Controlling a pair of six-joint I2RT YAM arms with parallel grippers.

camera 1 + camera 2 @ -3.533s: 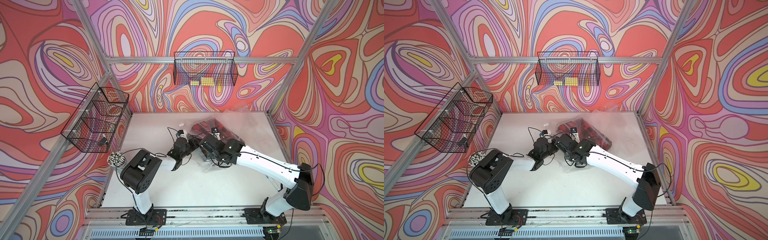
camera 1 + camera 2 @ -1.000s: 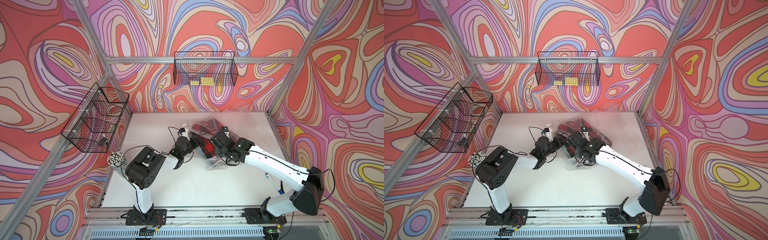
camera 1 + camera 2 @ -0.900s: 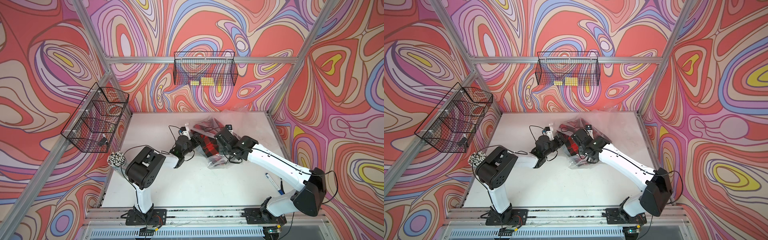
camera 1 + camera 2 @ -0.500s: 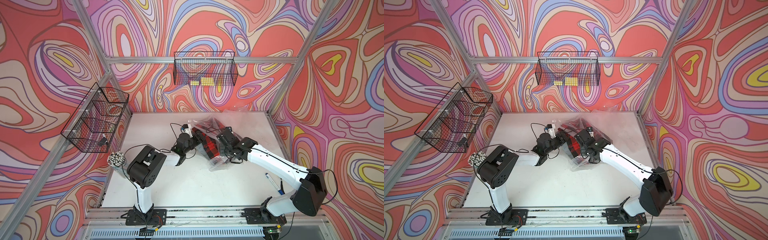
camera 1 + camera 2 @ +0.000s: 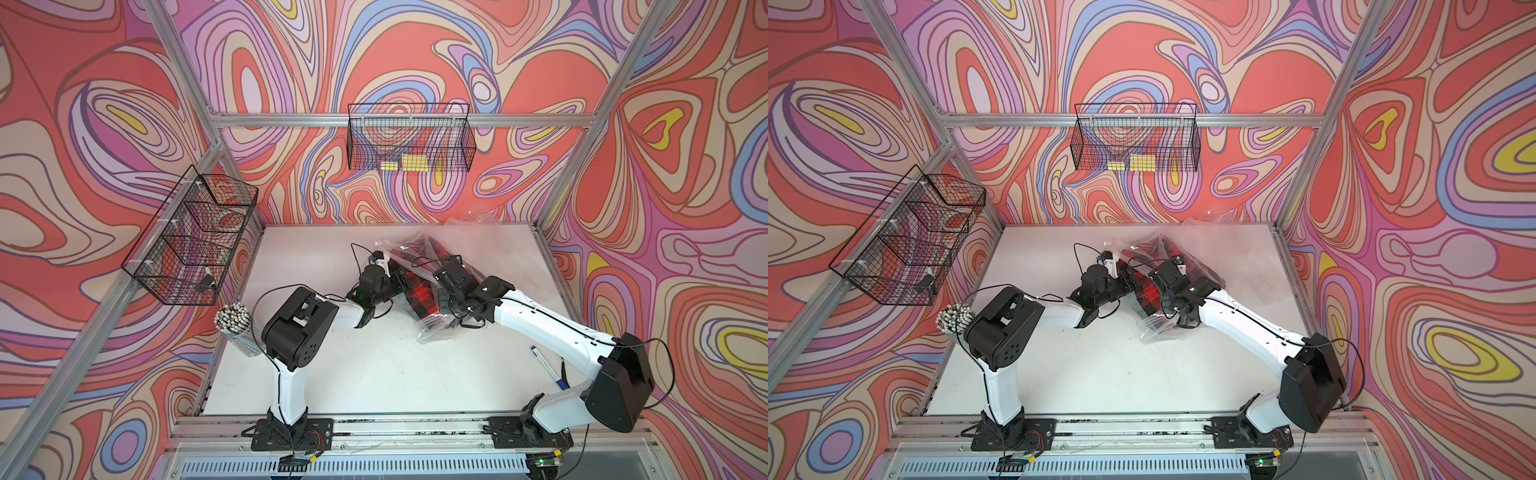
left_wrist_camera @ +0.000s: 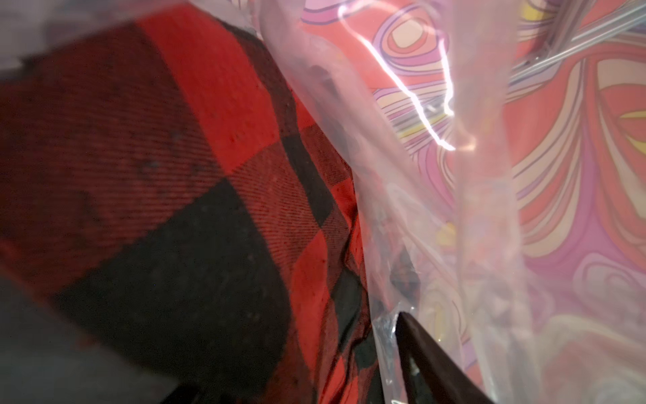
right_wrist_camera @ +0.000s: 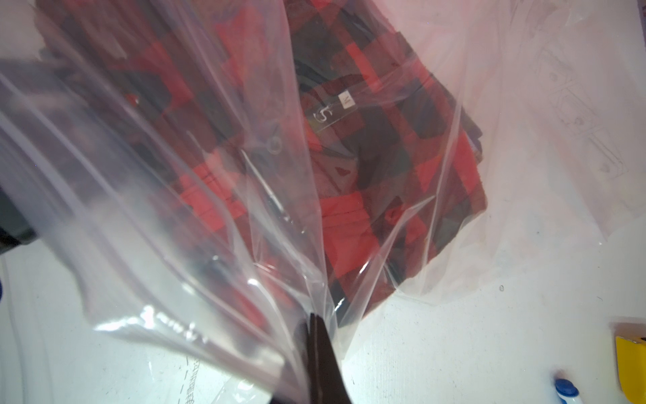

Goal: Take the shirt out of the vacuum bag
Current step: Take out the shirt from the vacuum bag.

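Observation:
The clear, crinkly vacuum bag (image 5: 436,332) (image 5: 1156,328) lies at the middle back of the table with a red-and-black plaid shirt (image 5: 422,297) (image 5: 1148,297) inside. My right gripper (image 5: 441,293) (image 7: 316,323) is shut on a fold of the bag's film and holds it up off the table; the shirt (image 7: 367,157) shows through the plastic beyond it. My left gripper (image 5: 397,278) (image 6: 314,335) reaches into the bag's mouth from the left. Its jaws stand apart with shirt (image 6: 174,175) fabric between them. One dark finger (image 6: 423,353) lies against the film; the other is hidden.
Wire baskets hang on the left wall (image 5: 195,241) and the back wall (image 5: 411,143). A cup of white-tipped sticks (image 5: 235,328) stands at the table's left edge. A blue-capped pen (image 5: 548,368) (image 7: 566,390) and a yellow item (image 7: 631,367) lie at the right.
My left gripper has pushed back and right, deeper into the bag's mouth, and its jaws have narrowed. My right gripper has drawn the held film a little to the right and down.

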